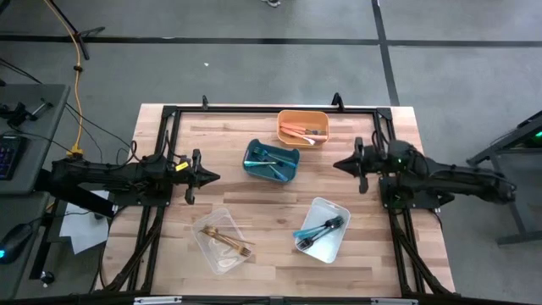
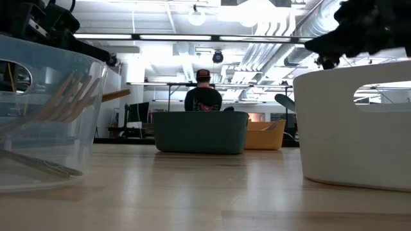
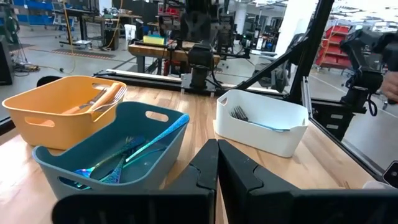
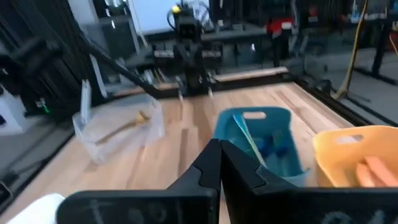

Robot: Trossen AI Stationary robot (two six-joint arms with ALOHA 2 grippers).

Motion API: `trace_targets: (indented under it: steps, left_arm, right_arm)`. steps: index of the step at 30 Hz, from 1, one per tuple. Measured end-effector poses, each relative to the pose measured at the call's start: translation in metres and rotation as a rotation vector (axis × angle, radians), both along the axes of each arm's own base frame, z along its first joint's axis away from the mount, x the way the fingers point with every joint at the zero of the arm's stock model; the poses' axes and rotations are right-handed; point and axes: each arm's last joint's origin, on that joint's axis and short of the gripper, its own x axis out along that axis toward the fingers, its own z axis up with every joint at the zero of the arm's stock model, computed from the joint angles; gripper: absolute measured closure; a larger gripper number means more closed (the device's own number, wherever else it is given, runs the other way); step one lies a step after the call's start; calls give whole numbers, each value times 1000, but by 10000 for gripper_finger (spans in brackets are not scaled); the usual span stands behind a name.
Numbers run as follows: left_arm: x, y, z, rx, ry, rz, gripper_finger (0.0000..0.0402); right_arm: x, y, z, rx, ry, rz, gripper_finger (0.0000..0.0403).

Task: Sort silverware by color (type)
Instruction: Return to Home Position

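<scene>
Salmon pieces [image 1: 298, 130] lie in the orange bin [image 1: 303, 113] at the table's [image 1: 254, 207] 12 o'clock, long axes running 9 to 3. Teal pieces [image 1: 269, 161] rest in the teal bin [image 1: 251, 152] near the centre, about 10 to 4. Gold pieces [image 1: 227, 239] fill the clear bin [image 1: 207, 250] at 7 o'clock, fork tines toward 4. Dark-and-teal forks [image 1: 319, 228] lie 8 to 2 in the white bin [image 1: 326, 206] at 5 o'clock. The left gripper [image 1: 207, 177] hangs at 9 o'clock and the right gripper [image 1: 343, 164] at 3, both clenched on nothing
</scene>
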Motion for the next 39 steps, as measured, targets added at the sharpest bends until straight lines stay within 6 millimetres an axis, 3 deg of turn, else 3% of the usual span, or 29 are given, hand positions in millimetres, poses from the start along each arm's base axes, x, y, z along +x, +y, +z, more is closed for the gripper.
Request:
trace_targets:
  steps: [7, 22, 26, 32, 39]
  left_arm:
    - [0, 0, 0, 0, 0, 0, 401]
    - [0, 0, 0, 1, 0, 0, 401]
    - [0, 0, 0, 1, 0, 0, 401]
    - [0, 0, 0, 1, 0, 0, 401]
    - [0, 0, 0, 1, -3, 0, 401]
  right_arm:
    - [-5, 18, -33, 28, -102, 40, 403]
    - [-8, 35, -35, -85, -98, 77, 403]
    - [-8, 37, -48, -82, -148, 94, 403]
    - [-11, 38, -43, -115, -201, 112, 403]
    - [-11, 38, -58, -57, -44, 122, 403]
